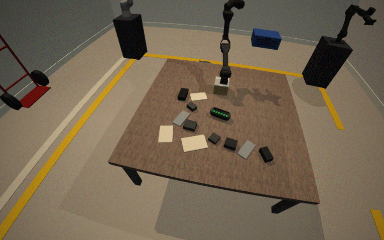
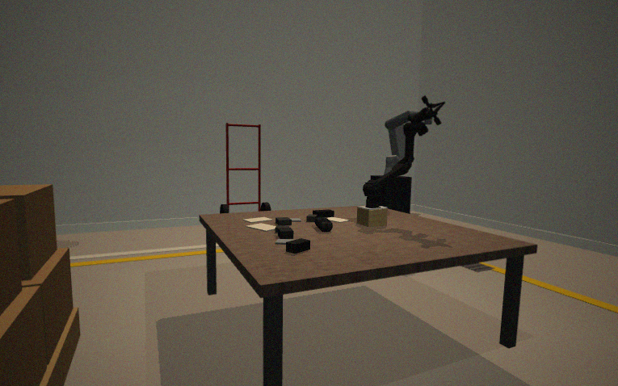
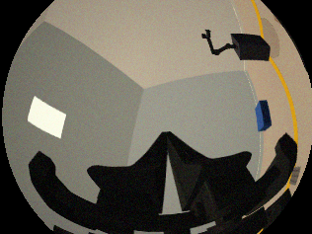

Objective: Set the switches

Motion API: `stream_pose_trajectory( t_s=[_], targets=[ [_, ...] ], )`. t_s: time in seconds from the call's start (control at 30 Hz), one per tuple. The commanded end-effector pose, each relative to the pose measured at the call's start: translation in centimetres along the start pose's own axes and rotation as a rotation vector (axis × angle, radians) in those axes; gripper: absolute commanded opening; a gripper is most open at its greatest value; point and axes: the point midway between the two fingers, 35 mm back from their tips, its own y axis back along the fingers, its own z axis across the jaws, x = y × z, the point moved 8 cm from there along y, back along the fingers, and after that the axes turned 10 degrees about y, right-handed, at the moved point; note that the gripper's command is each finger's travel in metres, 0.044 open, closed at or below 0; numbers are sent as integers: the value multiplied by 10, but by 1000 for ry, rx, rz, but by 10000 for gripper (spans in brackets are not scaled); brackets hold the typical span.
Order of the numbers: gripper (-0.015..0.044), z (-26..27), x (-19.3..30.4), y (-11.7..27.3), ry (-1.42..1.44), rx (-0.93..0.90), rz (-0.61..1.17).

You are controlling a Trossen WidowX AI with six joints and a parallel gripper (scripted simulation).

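Grey walls (image 1: pixel 187 13) (image 2: pixel 157 72) (image 3: pixel 197 108) and a beige floor (image 1: pixel 68 172) (image 2: pixel 110 297) (image 3: pixel 183 43) marked with yellow lines surround my station. On that floor I have the brown wooden table (image 1: pixel 262 125) (image 2: pixel 397 253), with stacked cardboard boxes (image 2: pixel 38 230) off to one side in the exterior view.

Beyond the table I can see two black pedestals, one (image 1: pixel 132 37) (image 2: pixel 400 191) bearing a grey arm and the other (image 1: pixel 326 62) (image 3: pixel 252 47) a dark one. A red hand truck (image 1: pixel 6 46) (image 2: pixel 243 169) stands near a wall.

My own arm (image 1: pixel 226 26) (image 2: pixel 409 148) rises from a pale block (image 1: pixel 221 89) (image 2: pixel 372 216) on the table. I have its gripper (image 2: pixel 443 102) (image 3: pixel 165 135) high up, well apart from the parts, jaws clenched on nothing, tips together. The blue crate (image 1: pixel 265 38) (image 3: pixel 263 116) sits on the floor beyond the table.

Three cream sheets (image 1: pixel 194 143) (image 2: pixel 261 226) lie flat. The controller unit (image 1: pixel 219 114) (image 2: pixel 323 224) is between my mounting block and the lower row of parts, switches facing up and showing a row of green; I can't read each rocker's setting. Two grey plates (image 1: pixel 246 149) (image 2: pixel 283 241) and six small dark blocks (image 1: pixel 266 153) (image 2: pixel 297 245) make up the rest.
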Motion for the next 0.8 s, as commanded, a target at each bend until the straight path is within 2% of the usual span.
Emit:
stream_pose_trajectory(
  t_s=[0.0, 0.2, 0.4, 0.63, 0.77],
  targets=[
    [0, 49, -37, 5, -232, -119, -24],
    [0, 102, -84, 17, -472, -267, -30],
    [0, 128, -114, 31, -712, -410, -18],
    [0, 176, -170, 56, -1071, -618, 20],
    [0, 202, -212, 81, -1167, -728, 2]
  ],
)
